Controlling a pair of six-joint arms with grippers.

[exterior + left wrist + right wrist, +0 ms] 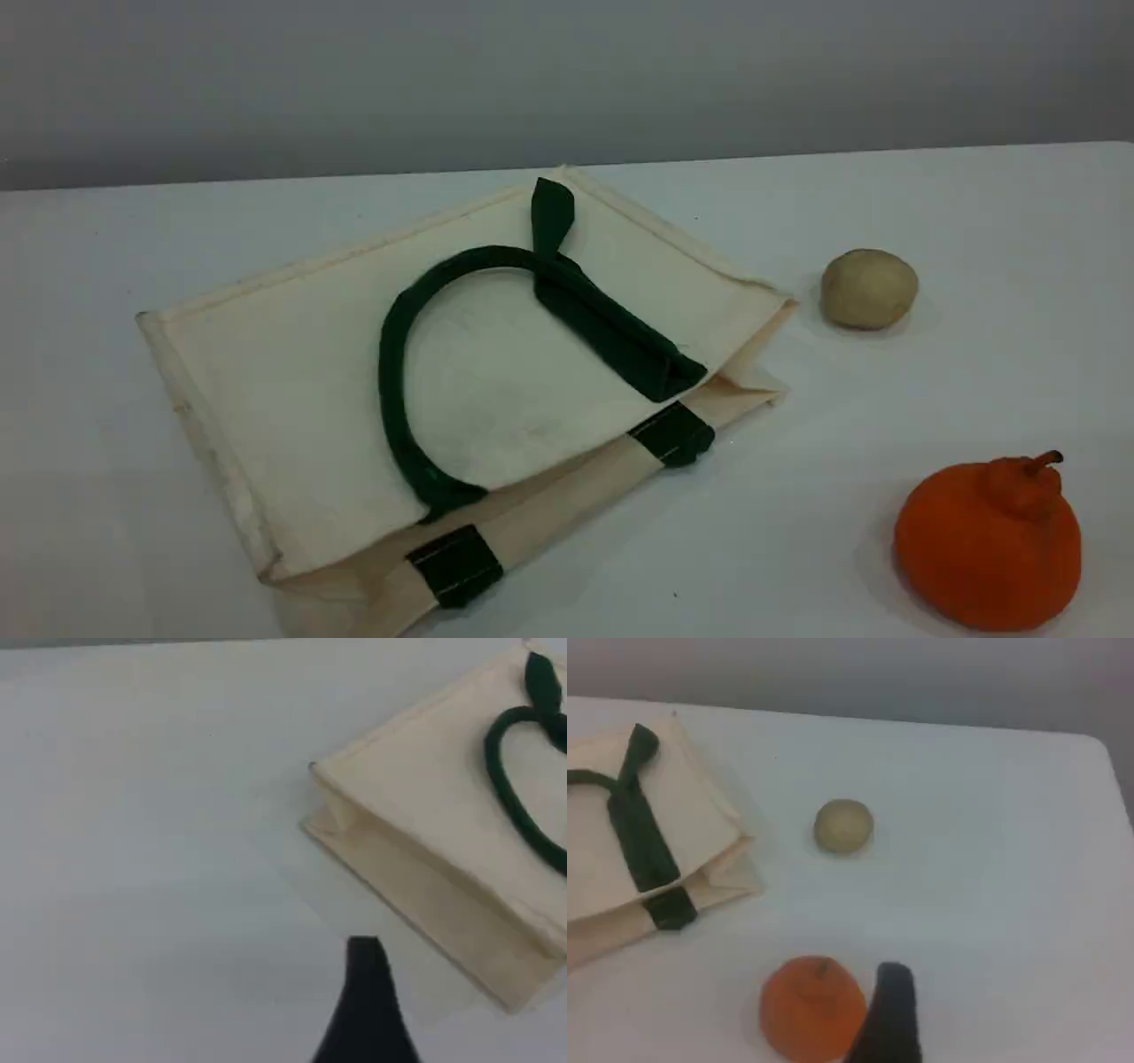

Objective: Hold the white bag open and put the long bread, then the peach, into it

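The white bag lies flat and closed on the table, its mouth toward the front right. One dark green strap handle is folded back over its top face. The left wrist view shows the bag's bottom corner up and slightly left of the one dark fingertip that shows there, well apart from it. The right wrist view has the bag's mouth end at the left. That arm's single visible fingertip hangs above the table with nothing in it. Neither gripper shows in the scene view. The long bread and the peach are out of view.
A tan potato-like ball sits right of the bag. An orange stemmed fruit stands at the front right, just left of the right fingertip in that view. The table's far edge runs behind the bag.
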